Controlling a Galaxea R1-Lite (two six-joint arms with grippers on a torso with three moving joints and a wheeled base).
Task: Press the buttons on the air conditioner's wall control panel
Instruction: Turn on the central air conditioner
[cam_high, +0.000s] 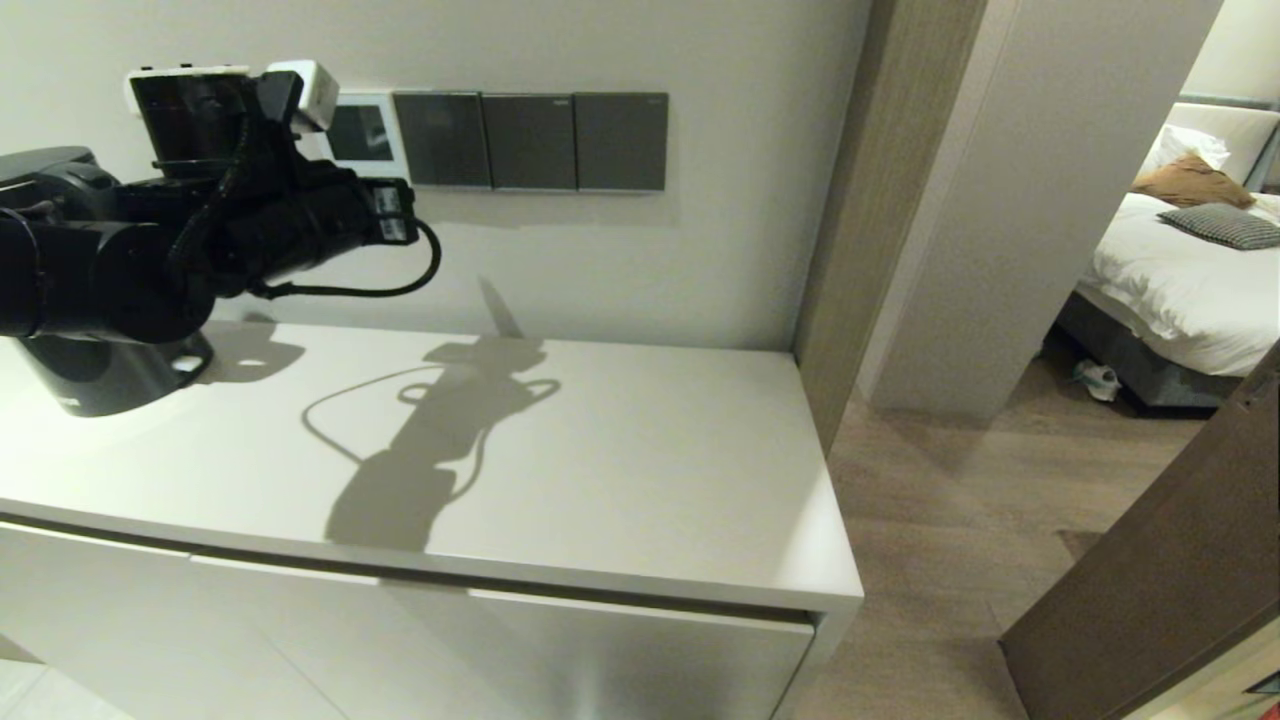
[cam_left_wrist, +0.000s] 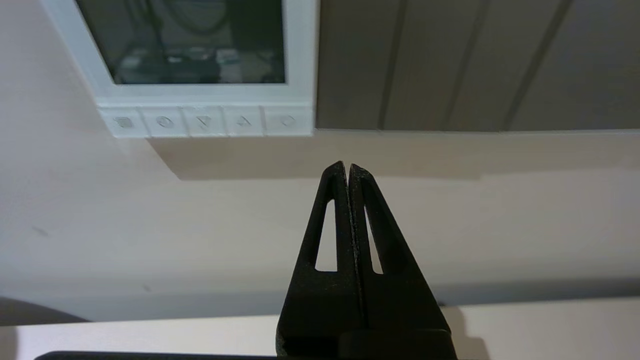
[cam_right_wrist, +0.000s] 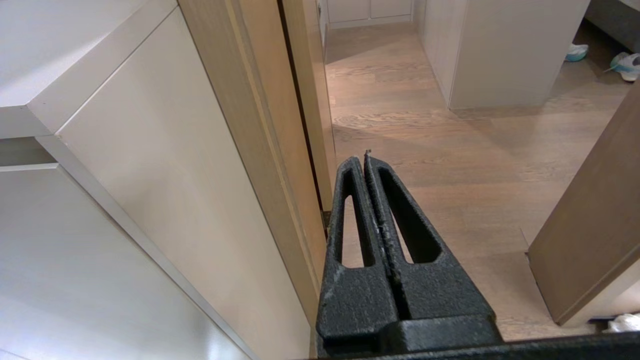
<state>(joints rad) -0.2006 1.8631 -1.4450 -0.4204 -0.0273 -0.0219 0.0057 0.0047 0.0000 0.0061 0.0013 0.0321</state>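
Observation:
The air conditioner's control panel (cam_high: 362, 132) is a white wall unit with a dark screen, at the left end of a row of plates. In the left wrist view its screen (cam_left_wrist: 185, 45) sits above a row of several small white buttons (cam_left_wrist: 205, 121). My left arm is raised in front of the panel. My left gripper (cam_left_wrist: 348, 167) is shut and empty, its tips below the button row and off to the side of its end nearest the dark plates, short of the wall. My right gripper (cam_right_wrist: 366, 159) is shut and empty, low beside the cabinet's side, over the wooden floor.
Three dark switch plates (cam_high: 530, 140) adjoin the panel. A white cabinet top (cam_high: 620, 460) lies below, with a black round object (cam_high: 100, 385) at its left. A wooden door frame (cam_high: 840, 250) stands at the right, and a bed (cam_high: 1180, 290) shows beyond it.

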